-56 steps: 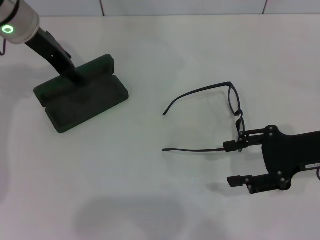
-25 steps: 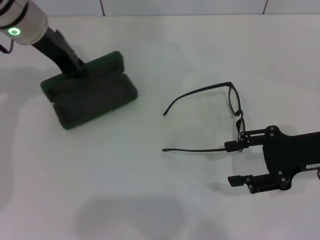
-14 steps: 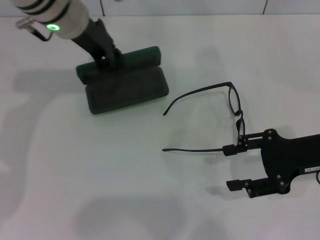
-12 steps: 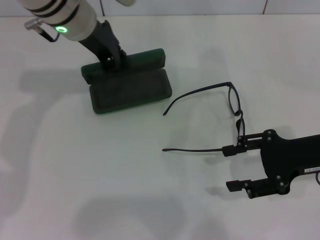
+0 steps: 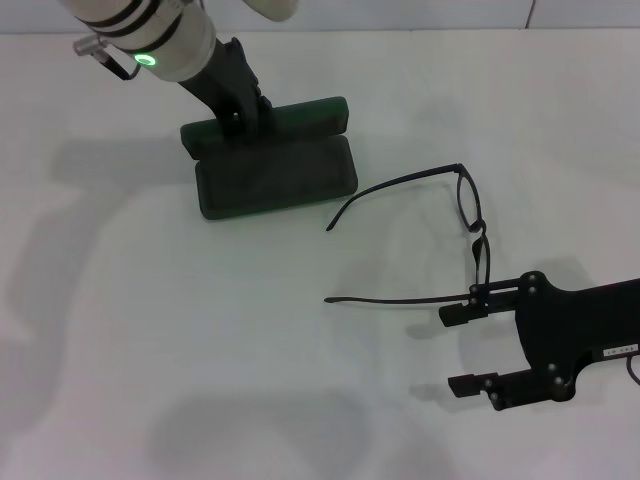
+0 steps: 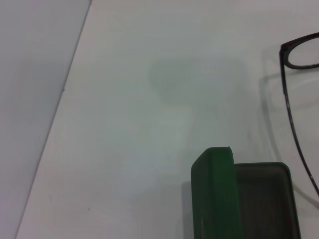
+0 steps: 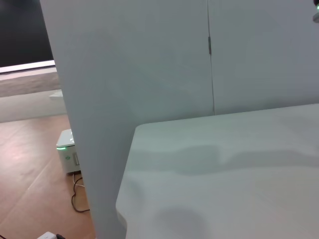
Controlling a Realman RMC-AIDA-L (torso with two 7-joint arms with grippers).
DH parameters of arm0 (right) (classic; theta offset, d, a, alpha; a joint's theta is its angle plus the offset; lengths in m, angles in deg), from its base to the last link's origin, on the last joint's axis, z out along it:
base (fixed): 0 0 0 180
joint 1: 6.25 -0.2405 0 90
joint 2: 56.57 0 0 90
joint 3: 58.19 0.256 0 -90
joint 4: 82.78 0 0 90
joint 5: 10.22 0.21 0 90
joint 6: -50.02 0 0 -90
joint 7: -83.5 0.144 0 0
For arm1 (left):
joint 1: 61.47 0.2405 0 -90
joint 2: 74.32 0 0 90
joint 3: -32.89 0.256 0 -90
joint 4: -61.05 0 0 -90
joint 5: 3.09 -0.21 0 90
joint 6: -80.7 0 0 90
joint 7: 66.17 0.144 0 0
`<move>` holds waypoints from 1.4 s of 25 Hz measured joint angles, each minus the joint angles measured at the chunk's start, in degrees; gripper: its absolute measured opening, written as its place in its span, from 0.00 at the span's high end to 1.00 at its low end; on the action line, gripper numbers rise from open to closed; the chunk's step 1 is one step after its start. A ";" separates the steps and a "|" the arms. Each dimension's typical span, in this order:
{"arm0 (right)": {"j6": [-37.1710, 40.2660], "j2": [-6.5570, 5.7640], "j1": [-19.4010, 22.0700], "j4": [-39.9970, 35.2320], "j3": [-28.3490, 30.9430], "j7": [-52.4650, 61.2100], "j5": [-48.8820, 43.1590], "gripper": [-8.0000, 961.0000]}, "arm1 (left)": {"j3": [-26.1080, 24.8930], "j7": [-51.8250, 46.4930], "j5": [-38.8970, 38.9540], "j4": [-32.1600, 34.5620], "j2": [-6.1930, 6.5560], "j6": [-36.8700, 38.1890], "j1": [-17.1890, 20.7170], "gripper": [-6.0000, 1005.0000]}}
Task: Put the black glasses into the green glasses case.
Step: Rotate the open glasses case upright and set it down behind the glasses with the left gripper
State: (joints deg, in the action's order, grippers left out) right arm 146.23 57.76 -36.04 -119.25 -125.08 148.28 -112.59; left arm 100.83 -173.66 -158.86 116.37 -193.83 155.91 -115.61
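The green glasses case point(image 5: 275, 172) lies open on the white table at the back left, its lid point(image 5: 300, 118) standing up behind the dark-lined tray. My left gripper point(image 5: 238, 115) is shut on the lid near its middle. The left wrist view shows the lid's end point(image 6: 215, 199), the lining point(image 6: 264, 199) and part of the black glasses point(image 6: 287, 102). The black glasses point(image 5: 400, 299) rest unfolded on the table to the right, temples pointing left. My right gripper point(image 5: 460, 349) is open at the front right, its upper finger point(image 5: 458, 315) beside the near temple's hinge end.
Bare white tabletop point(image 5: 200, 350) stretches across the front and left. A pale wall runs along the table's back edge point(image 5: 400, 28). The right wrist view shows a wall panel point(image 7: 124, 74), a table corner point(image 7: 224, 164) and the floor.
My left gripper has carried the open case rightward, toward the glasses, turning it level with the table edge. My right gripper has slipped a little toward the front. The glasses have stayed put.
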 joint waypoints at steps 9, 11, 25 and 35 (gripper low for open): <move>-0.31 0.16 0.00 0.00 0.00 0.00 -0.12 0.30 | 1.30 0.39 0.09 -1.60 -0.10 -0.29 -0.12 0.71; -0.32 0.19 0.00 0.00 0.00 0.00 -0.13 0.30 | 1.75 0.39 0.13 -1.61 -0.12 -0.32 -0.10 0.71; -0.33 0.10 0.34 0.00 0.00 0.00 -0.20 0.30 | 2.09 -0.61 3.11 -0.79 -0.24 -2.35 0.76 0.56; -0.32 0.09 0.35 -0.01 0.19 0.00 -0.20 0.30 | 0.67 -0.92 4.58 0.01 -0.01 -2.04 2.28 0.22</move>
State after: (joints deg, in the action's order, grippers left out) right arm 145.91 57.85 -35.69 -119.26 -124.89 148.28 -112.79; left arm 101.51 -174.58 -154.27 116.38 -193.84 153.87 -113.32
